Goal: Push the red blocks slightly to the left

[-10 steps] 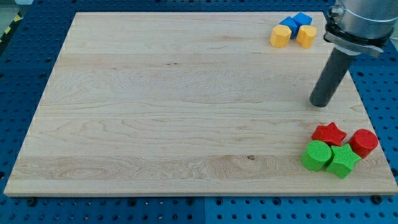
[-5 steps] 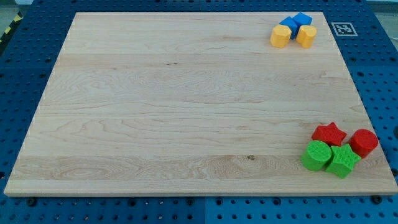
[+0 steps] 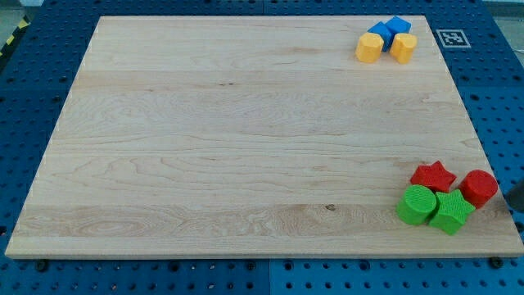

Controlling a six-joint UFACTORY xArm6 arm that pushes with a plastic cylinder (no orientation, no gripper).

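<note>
Tip (image 3: pixel 517 203) at right edge | beside red cylinder (image 3: pixel 479 188) | red star (image 3: pixel 433 176) leftward | no pincer

You see only a dark sliver of the rod (image 3: pixel 516 197) at the view's right edge. My tip itself is cut off.

The board (image 3: pixel 246 131) lies open left of the red star (image 3: pixel 433 175) and red cylinder (image 3: pixel 479 188), though the green cylinder (image 3: pixel 417 204) and green star (image 3: pixel 452 212) crowd their near side.
</note>
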